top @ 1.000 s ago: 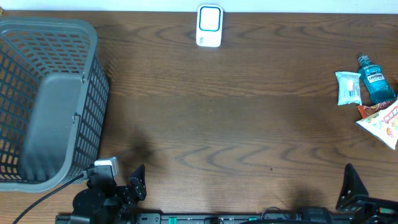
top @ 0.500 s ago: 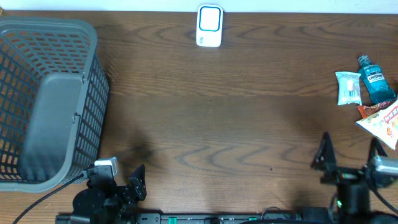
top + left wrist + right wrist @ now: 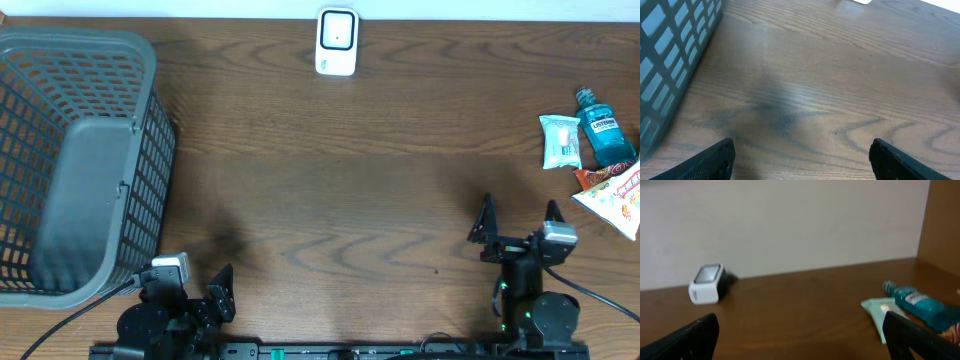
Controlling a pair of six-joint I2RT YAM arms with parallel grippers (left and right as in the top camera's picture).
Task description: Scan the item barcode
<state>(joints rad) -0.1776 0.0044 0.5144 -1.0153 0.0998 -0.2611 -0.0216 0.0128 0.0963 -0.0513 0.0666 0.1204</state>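
The white scanner [image 3: 337,42] with a blue face stands at the table's far edge; the right wrist view shows this scanner [image 3: 706,284] against the wall. Four items lie at the right edge: a pale blue packet [image 3: 560,141], a blue bottle [image 3: 604,128], a red-orange snack and a white snack bag [image 3: 615,195]. My right gripper [image 3: 518,222] stands open and empty near the front right, well short of the packet [image 3: 879,311] and bottle [image 3: 917,301]. My left gripper [image 3: 195,282] rests open at the front left, over bare wood [image 3: 802,155].
A large grey mesh basket [image 3: 80,160] fills the left side, and its wall [image 3: 670,60] is close to the left gripper. The brown wooden table [image 3: 350,180] stretches between basket and items. A white wall runs behind the far edge.
The right arm has come up from the bottom right corner and moved left and forward into view, jaws wide. The left arm has not moved.
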